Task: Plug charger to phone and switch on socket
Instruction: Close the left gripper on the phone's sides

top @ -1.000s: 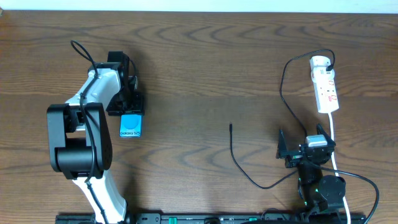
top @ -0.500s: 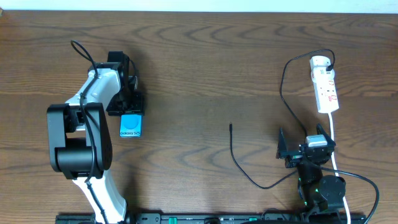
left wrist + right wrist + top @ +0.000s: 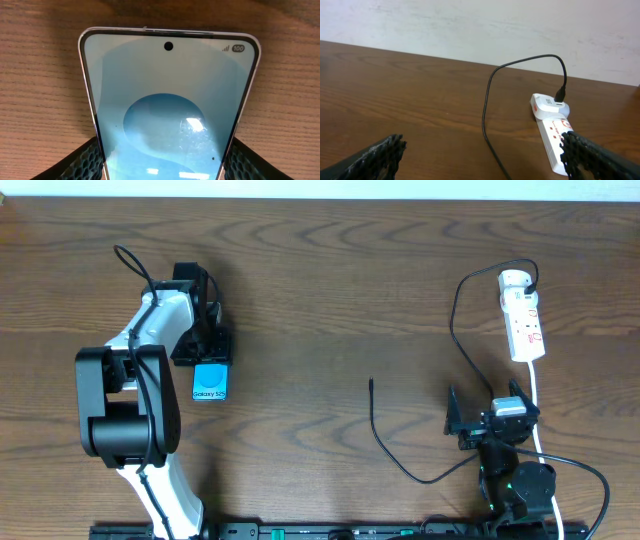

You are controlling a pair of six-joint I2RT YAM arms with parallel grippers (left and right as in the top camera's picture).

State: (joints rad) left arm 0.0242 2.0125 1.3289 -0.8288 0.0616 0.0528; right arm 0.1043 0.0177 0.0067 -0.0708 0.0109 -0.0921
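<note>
Grips the glossy, round-cornered phone (image 3: 170, 100) by its side edges with the ribbed black left end effector (image 3: 162, 160), at 9 o'clock on the brown wood-grain table (image 3: 320, 280). Holds the right end effector (image 3: 482, 145) spread wide and empty at 4 o'clock. Shows the thin black charger (image 3: 373, 410) curling from 5 o'clock, its tip loose near centre. Shows the narrow white socket (image 3: 525, 330) at 2 o'clock, with a pale matte wall (image 3: 470, 25) beyond.

Centre of table (image 3: 300, 300) free; charger (image 3: 372, 410) snakes across right half; socket (image 3: 525, 325) blocks far right.
</note>
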